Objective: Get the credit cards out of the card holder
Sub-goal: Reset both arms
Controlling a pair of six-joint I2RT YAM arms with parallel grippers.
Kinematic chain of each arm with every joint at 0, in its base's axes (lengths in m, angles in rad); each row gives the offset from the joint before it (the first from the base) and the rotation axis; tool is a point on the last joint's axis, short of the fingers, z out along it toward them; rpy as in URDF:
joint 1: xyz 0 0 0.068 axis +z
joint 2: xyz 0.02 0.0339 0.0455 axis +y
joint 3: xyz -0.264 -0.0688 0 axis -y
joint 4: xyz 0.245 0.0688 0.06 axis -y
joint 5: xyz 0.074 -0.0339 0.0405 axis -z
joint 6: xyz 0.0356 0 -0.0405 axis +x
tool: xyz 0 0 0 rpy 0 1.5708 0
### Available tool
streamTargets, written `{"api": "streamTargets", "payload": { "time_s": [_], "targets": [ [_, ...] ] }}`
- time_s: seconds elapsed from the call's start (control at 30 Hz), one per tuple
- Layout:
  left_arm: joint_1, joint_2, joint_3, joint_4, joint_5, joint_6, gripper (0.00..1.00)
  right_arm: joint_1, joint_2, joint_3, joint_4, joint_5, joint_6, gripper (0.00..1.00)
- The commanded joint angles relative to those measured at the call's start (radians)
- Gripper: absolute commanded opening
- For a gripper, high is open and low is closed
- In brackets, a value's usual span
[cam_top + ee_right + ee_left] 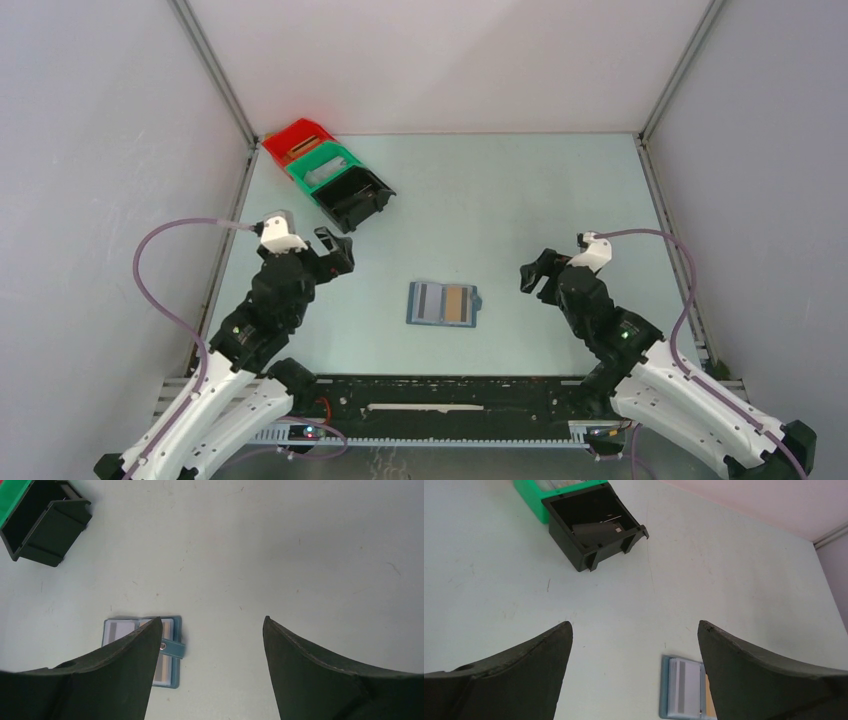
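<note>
The blue card holder (411, 304) lies open and flat on the table between the two arms, its snap strap (175, 648) sticking out to the right. A silvery credit card with a grey stripe (684, 687) sits in its left panel (432, 303); the right panel (459, 303) shows tan. My left gripper (335, 250) hovers open to the holder's upper left, nothing between its fingers (635, 625). My right gripper (535, 272) hovers open to the holder's right, also empty (212, 618); its left finger hides part of the holder in the right wrist view.
Red (297, 135), green (322, 165) and black (352, 197) bins stand in a diagonal row at the back left. The black bin (594, 525) holds a dark flat item. White walls and metal frame rails enclose the table.
</note>
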Motion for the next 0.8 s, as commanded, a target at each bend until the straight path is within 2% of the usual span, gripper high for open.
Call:
{"api": "streamTargets", "payload": {
  "time_s": [0.0, 0.5, 0.77],
  "targets": [
    [-0.004, -0.010, -0.007, 0.031, -0.046, -0.005, 1.00, 0.005, -0.011, 0.002, -0.006, 0.059, 0.026, 0.83],
    [-0.003, -0.011, -0.031, 0.018, -0.053, -0.042, 1.00, 0.006, 0.016, 0.002, -0.006, 0.080, 0.039, 0.83],
    [-0.003, -0.020, -0.029, 0.032, -0.002, -0.007, 1.00, 0.006, 0.010, 0.002, -0.009, 0.091, 0.053, 0.83]
  ]
}}
